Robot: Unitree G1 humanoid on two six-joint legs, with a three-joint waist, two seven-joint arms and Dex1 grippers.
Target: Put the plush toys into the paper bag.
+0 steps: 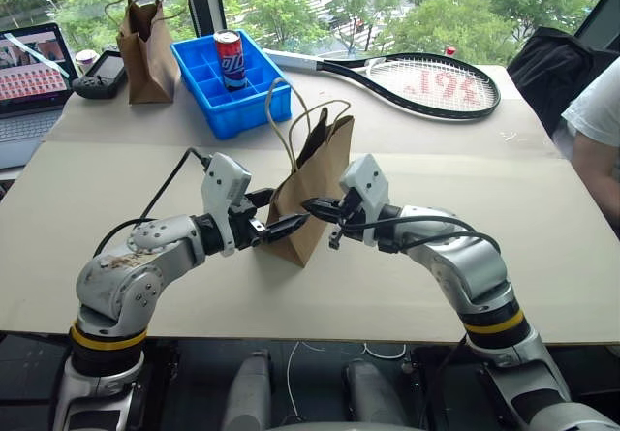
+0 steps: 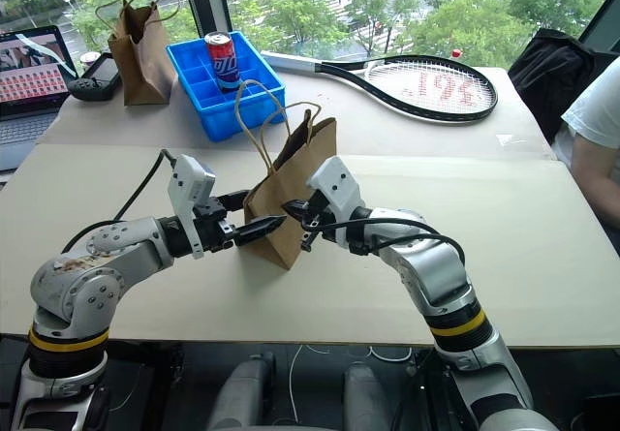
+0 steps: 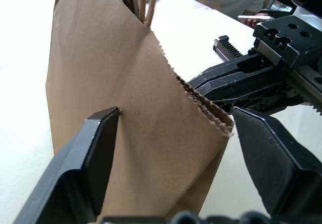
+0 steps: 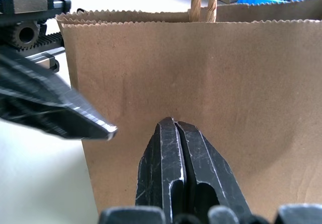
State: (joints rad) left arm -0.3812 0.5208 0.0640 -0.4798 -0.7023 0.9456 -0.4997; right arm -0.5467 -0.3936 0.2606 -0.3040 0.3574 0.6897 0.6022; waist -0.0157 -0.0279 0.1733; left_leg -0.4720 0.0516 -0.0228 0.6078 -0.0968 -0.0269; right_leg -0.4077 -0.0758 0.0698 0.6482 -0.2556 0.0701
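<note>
**Paper bag flanked by both grippers, toys not yet in hand**

The paper bag [image 1: 310,194], wide, plain brown kraft with thin tan twine loop handles, stands upright at the middle of the pale tabletop [image 1: 542,257], its mouth open upward. From the bag, a black-framed tennis racket [image 1: 426,82] lies at about 1 o'clock, a blue plastic compartment tray [image 1: 199,73] holding a red drink can [image 1: 229,58] at 11 o'clock, and a narrower, taller brown paper bag [image 1: 145,53] farther out at 10 o'clock.

The left gripper [image 3: 176,158] comes in at 9 o'clock with its jaws parted astride the bag's near side edge, not yet pinching it. The right gripper [image 4: 176,148], at 3 o'clock, is clenched empty, its tips pressed against the bag's flat face.

This looks like the bag-steadying step before any loading. Next, probably, the left jaws need to close on the paper edge so the bag stays open and upright while the right arm fetches a toy.
</note>
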